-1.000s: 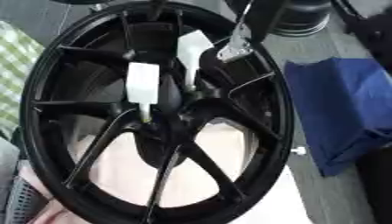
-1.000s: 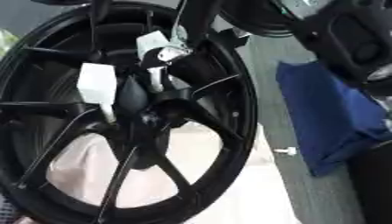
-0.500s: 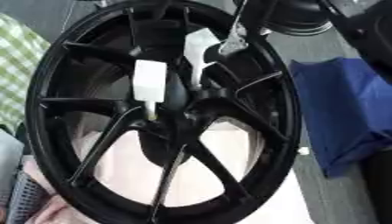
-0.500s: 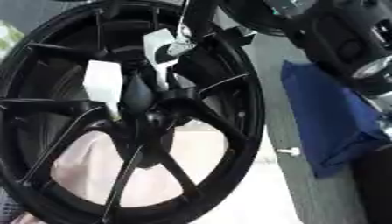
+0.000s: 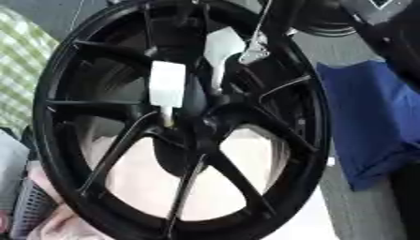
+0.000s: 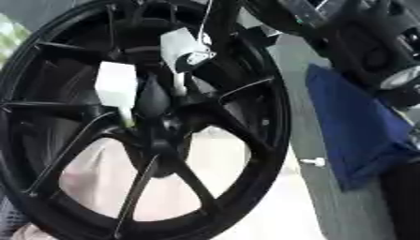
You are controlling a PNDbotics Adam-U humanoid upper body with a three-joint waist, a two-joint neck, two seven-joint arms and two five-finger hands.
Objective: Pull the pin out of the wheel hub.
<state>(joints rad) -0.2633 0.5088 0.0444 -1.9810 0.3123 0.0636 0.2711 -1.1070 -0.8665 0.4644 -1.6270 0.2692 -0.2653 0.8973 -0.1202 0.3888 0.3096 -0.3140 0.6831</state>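
At the centre of the left eye view stands the black wheel hub (image 5: 197, 136); two white pins (image 5: 167, 89) sit in it just above its middle; in the right eye view the right hand (image 6: 353, 37) looms above the hub's upper rim, its fingers impossible to tell; a blue cloth (image 6: 353, 126) lies right of the hub.

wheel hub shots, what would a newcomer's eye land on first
The big black spoked wheel hub fills most of the frame. At its centre two white pins stand out against the dark spokes, one beside the other. To the right lies a blue cloth, and the robot's black right arm reaches in from the upper right.
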